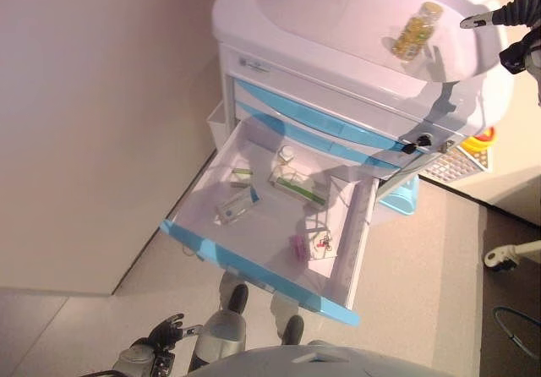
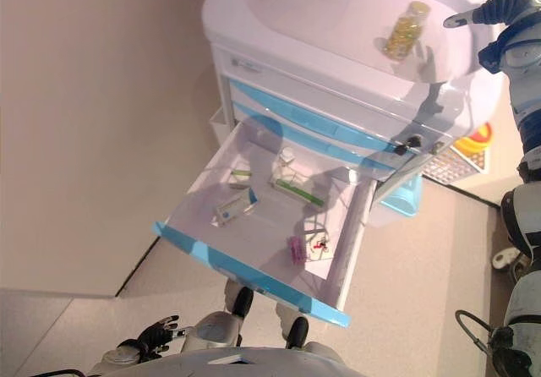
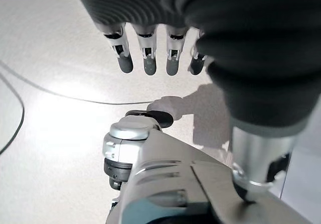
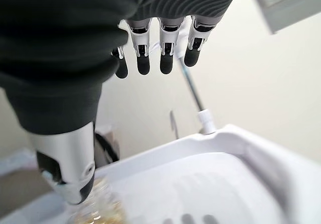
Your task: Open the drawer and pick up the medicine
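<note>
A clear medicine bottle of yellow capsules (image 1: 416, 30) stands upright on the white top of the cart (image 1: 321, 13). My right hand (image 1: 510, 11) hovers just right of the bottle, open and empty; in the right wrist view its fingers (image 4: 166, 53) are straight and the bottle (image 4: 98, 210) shows by the thumb. The lower drawer (image 1: 254, 271) stands pulled out, with a small white bottle (image 1: 286, 154), a green-edged box (image 1: 297, 189), a clear box (image 1: 235, 206) and a pink item (image 1: 297, 246) inside. My left hand (image 1: 162, 335) hangs low by the floor, open and empty.
Two shut blue-fronted drawers (image 1: 321, 106) sit above the open one. A small white bin (image 1: 218, 119) hangs on the cart's left side and a blue bin (image 1: 404, 198) on its right. A wall runs close along the left.
</note>
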Controlling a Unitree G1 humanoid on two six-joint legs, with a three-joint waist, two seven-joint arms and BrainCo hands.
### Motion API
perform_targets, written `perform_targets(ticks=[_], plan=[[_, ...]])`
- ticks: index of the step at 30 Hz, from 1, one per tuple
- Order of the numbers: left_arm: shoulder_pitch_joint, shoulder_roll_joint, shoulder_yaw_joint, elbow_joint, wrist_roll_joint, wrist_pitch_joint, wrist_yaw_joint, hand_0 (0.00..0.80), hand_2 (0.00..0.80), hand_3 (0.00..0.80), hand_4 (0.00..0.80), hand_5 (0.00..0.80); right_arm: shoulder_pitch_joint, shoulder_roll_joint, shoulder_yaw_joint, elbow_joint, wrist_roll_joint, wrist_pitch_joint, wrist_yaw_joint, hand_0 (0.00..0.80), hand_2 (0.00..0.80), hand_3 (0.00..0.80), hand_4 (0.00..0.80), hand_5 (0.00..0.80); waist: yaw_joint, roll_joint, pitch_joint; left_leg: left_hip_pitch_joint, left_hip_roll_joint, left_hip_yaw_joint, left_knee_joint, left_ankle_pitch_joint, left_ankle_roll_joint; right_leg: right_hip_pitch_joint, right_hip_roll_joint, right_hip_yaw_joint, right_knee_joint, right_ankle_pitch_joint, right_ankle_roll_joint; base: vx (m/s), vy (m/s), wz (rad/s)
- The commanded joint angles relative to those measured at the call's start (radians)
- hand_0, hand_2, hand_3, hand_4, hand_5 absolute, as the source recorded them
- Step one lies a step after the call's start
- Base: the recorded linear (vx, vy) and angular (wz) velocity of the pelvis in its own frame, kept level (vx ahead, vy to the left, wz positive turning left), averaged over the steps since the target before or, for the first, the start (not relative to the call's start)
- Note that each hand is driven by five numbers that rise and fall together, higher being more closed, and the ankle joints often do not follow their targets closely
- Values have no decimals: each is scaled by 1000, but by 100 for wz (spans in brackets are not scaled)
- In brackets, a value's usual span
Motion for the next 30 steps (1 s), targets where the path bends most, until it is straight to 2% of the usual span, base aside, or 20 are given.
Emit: perform_targets(ticks=[1, 9, 12, 17, 22, 23, 25, 27, 28, 30], plan=[[-13, 19, -55, 33, 39, -6, -21, 0, 0, 0, 0, 0, 50, -83, -49, -109, 140, -57, -67, 0, 0, 0, 0, 0, -34, 13, -76, 37, -22, 0, 9, -147, 11, -51, -32, 39, 68, 28, 73, -49, -20, -37], [-45, -1, -52, 28, 30, 5, -29, 0, 0, 0, 0, 0, 459, -10, -392, -304, 231, -89, -84, 0, 0, 0, 0, 0, -115, 33, -85, 55, -14, 53, 12, -167, 12, -62, -25, 97, 72, 26, 71, -44, -27, -30], [-52, -28, -32, 40, 32, 7, -27, 0, 0, 0, 0, 0, 670, 115, -518, -382, 226, -95, -93, 0, 0, 0, 0, 0, -149, 41, -86, 61, -8, 75, 9, -171, 7, -62, -20, 114, 60, 30, 70, -37, -34, -33], [-31, -69, -10, 64, 45, -3, -3, 0, 0, 0, 0, 0, 964, 314, -601, -417, 218, -120, -104, 0, 0, 0, 0, 0, -181, 44, -90, 66, 2, 101, 2, -175, 1, -61, -12, 131, 42, 33, 68, -18, -40, -24], [-22, -93, 5, 85, 57, -11, 10, 0, 0, 0, 0, 0, 1150, 500, -566, -329, 223, -127, -69, 0, 0, 0, 0, 0, -210, 46, -85, 70, 8, 124, 4, -178, 0, -63, -3, 131, 47, 27, 60, -28, -41, -12], [-23, -97, 4, 91, 55, -15, 13, 0, 0, 0, 0, 0, 1167, 530, -546, -267, 196, -111, -44, 0, 0, 0, 0, 0, -213, 48, -83, 72, 9, 126, 4, -179, 1, -60, -1, 131, 45, 27, 58, -8, -40, -9], [-25, -102, 3, 100, 66, -23, 13, 0, 0, 0, 0, 0, 1196, 587, -502, -144, 167, -149, -41, 0, 0, 0, 0, 0, -214, 51, -81, 77, 9, 126, 3, -179, 1, -54, 1, 129, 41, 27, 56, 3, -48, -2], [-29, -106, 1, 112, 78, -29, 16, 0, 0, 0, 0, 0, 1207, 635, -460, -21, 105, -161, -19, 0, 0, 0, 0, 0, -211, 54, -79, 81, 10, 125, 2, -178, 0, -48, 3, 124, 37, 27, 54, 13, -53, 2], [-30, -108, 1, 117, 84, -30, 16, 0, 0, 0, 0, 0, 1213, 647, -445, 20, 79, -142, -2, 0, 0, 0, 0, 0, -209, 55, -79, 81, 11, 124, 2, -176, -1, -46, 4, 122, 37, 26, 54, 24, -48, 2], [-39, -110, 7, 126, 92, -34, 12, 0, 0, 0, 0, 0, 1230, 676, -403, 109, 20, -174, 13, 0, 0, 0, 0, 0, -207, 60, -77, 79, 11, 118, 3, -173, 0, -45, 7, 119, 39, 25, 52, 34, -41, 0]])
